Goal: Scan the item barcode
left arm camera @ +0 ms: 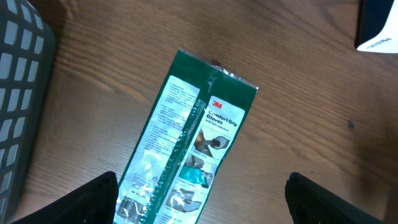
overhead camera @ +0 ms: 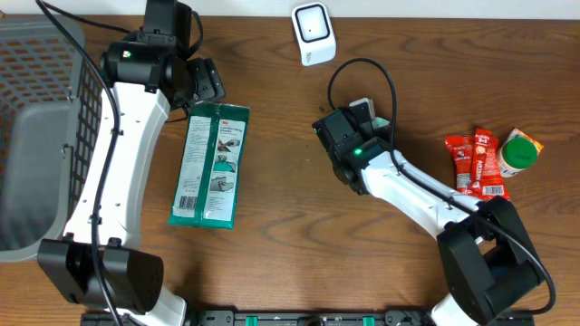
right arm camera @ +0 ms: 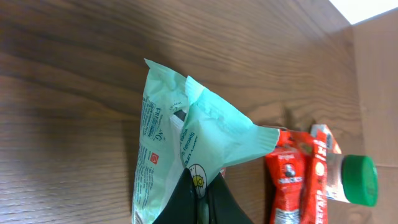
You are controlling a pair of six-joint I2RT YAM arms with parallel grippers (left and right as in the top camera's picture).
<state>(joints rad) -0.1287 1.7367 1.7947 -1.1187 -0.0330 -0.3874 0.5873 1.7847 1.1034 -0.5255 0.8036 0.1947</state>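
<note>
The right end effector [right arm camera: 200, 190] pinches a mint packet [right arm camera: 163, 143] near the scanner [overhead camera: 314, 33], apparently not yet scanned; left end effector [left arm camera: 204, 198] hangs spread.

Scanner [overhead camera: 314, 33]: white, at the table's top edge
Glove pack [overhead camera: 211, 165]: green, flat on the table [overhead camera: 290, 235], just below left gripper [overhead camera: 210, 86]
Right gripper [overhead camera: 373, 116]: pale packet [overhead camera: 384, 120] at its tip
Basket [overhead camera: 36, 136]: grey, far left
Right side: 3 red packets [overhead camera: 476, 163] just beside a green-lidded bottle [overhead camera: 518, 152]

Dark brown wood-grain table [overhead camera: 272, 272]; pale strip [overhead camera: 453, 7] beyond far edge; even light.
</note>
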